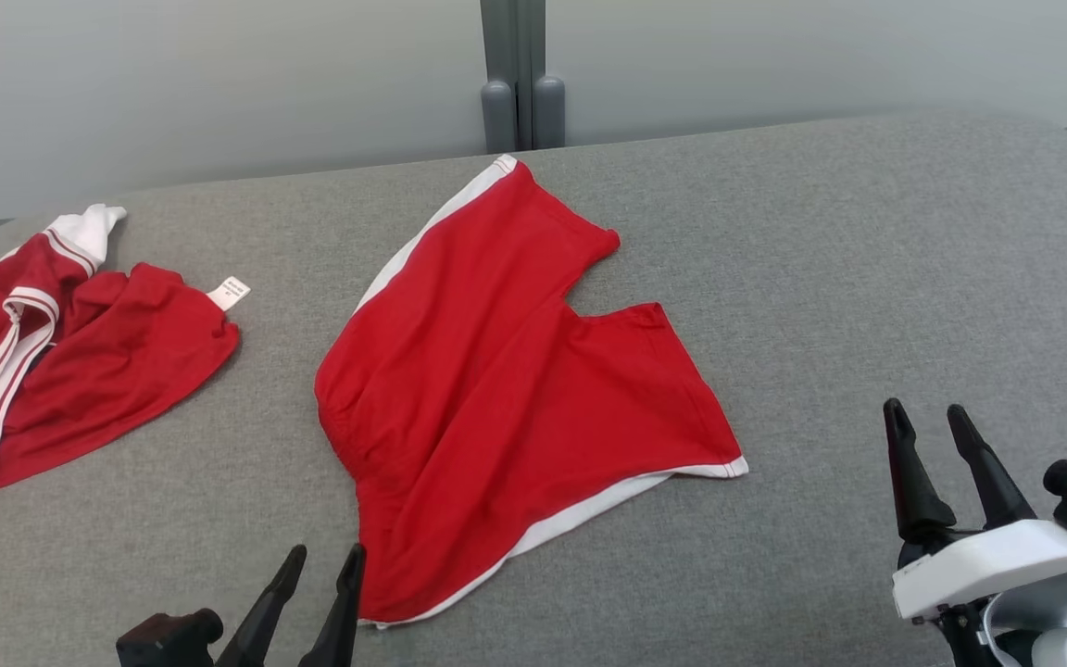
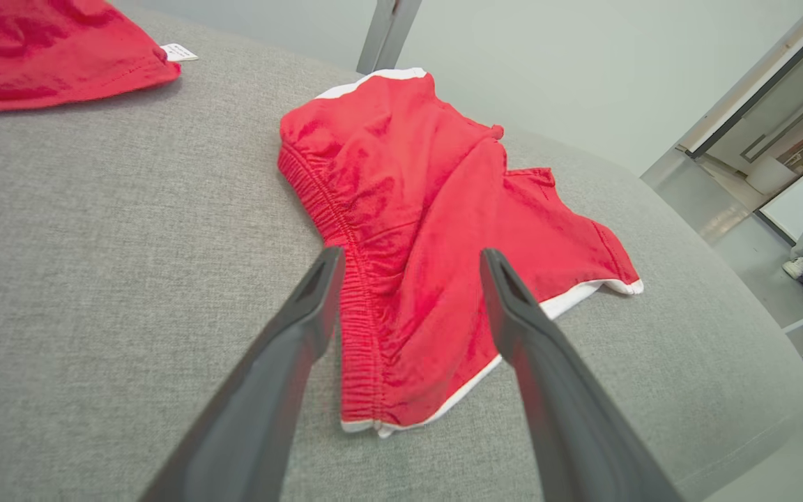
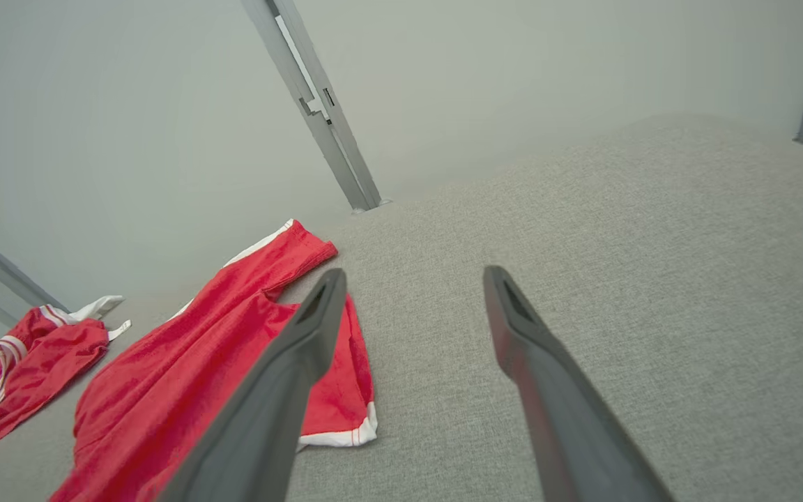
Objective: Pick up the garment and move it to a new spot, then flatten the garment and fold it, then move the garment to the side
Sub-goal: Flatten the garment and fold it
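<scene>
Near the front edge of the bench [image 1: 867,278], the left gripper [image 1: 326,554] and right gripper [image 1: 924,412] both stand wide, holding nothing.
From the left gripper, the red shorts [image 1: 496,371] begin just beside it. They lie flat mid-bench, waistband along their left side, one leg reaching far, the other right. The right gripper sits well apart, right of that leg's hem, so the left arm looks nearer. A second red garment [image 1: 80,352] lies far left.

Wide open across grey cushion [image 1: 867,278] right of red shorts [image 1: 496,371]; narrower between shorts and 2nd red garment [image 1: 107,361] at left; blocked behind by wall [image 1: 219,83].
</scene>
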